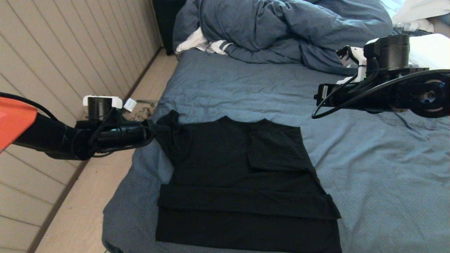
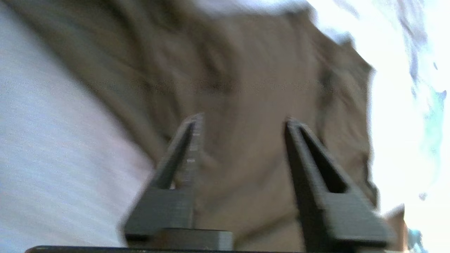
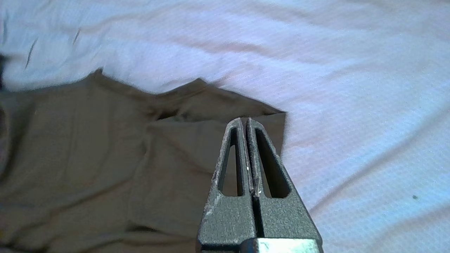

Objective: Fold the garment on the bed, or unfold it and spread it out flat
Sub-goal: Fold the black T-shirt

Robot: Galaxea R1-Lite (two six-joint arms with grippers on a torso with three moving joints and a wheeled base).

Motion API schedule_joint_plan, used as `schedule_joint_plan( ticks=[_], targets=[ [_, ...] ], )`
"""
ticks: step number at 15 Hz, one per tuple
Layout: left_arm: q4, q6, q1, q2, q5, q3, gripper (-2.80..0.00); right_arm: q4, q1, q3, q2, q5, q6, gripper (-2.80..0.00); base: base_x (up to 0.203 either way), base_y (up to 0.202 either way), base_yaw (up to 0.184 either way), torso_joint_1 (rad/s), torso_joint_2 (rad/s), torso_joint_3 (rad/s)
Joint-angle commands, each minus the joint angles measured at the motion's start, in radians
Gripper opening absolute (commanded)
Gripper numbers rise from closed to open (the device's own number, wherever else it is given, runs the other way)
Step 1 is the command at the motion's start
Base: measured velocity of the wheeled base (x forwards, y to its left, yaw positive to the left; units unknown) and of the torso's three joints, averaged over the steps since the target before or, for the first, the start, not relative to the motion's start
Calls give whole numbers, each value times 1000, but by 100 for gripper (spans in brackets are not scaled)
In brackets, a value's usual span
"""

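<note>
The garment (image 1: 239,175), a plain black T-shirt, lies on the blue-grey bed (image 1: 369,175) near its front left edge. Its right sleeve is folded in over the chest, and a fold crosses its lower part. My left gripper (image 1: 156,130) sits at the bunched left sleeve. In the left wrist view it (image 2: 243,119) is open, with the garment (image 2: 246,70) filling the space between and beyond the fingers. My right gripper (image 1: 321,95) hovers above the bare sheet, right of the shirt. It (image 3: 244,119) is shut and empty, pointing at the garment's (image 3: 88,140) folded corner.
A bunched blue-grey duvet (image 1: 281,28) and a white-and-striped cloth (image 1: 200,44) lie at the bed's far end. A white pillow (image 1: 429,49) is at the far right. Wooden floor (image 1: 88,211) and a panelled wall (image 1: 52,52) run along the left, with small items (image 1: 140,109) on the floor.
</note>
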Motion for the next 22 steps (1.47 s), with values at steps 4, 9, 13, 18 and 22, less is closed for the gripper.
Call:
schedule_joint_plan(
  ticks=[4, 9, 13, 18, 22],
  targets=[
    [0, 3, 74, 132, -2, -106, 0, -1, 7, 8, 23, 1, -1, -280, 0, 0, 0, 0, 0, 0],
    [5, 8, 97, 210, 50, -164, 0, -1, 7, 8, 37, 3, -2, -280, 0, 0, 0, 0, 0, 0],
    [10, 10, 97, 273, 54, -209, 0, -2, 7, 5, 42, 3, -1, -280, 0, 0, 0, 0, 0, 0],
    [11, 6, 95, 280, 57, -235, 0, -1, 2, -3, 39, 3, -1, -280, 0, 0, 0, 0, 0, 0],
    [35, 1, 90, 273, 57, -257, -280, -2, 4, -4, 40, 3, -1, -280, 0, 0, 0, 0, 0, 0]
  ],
)
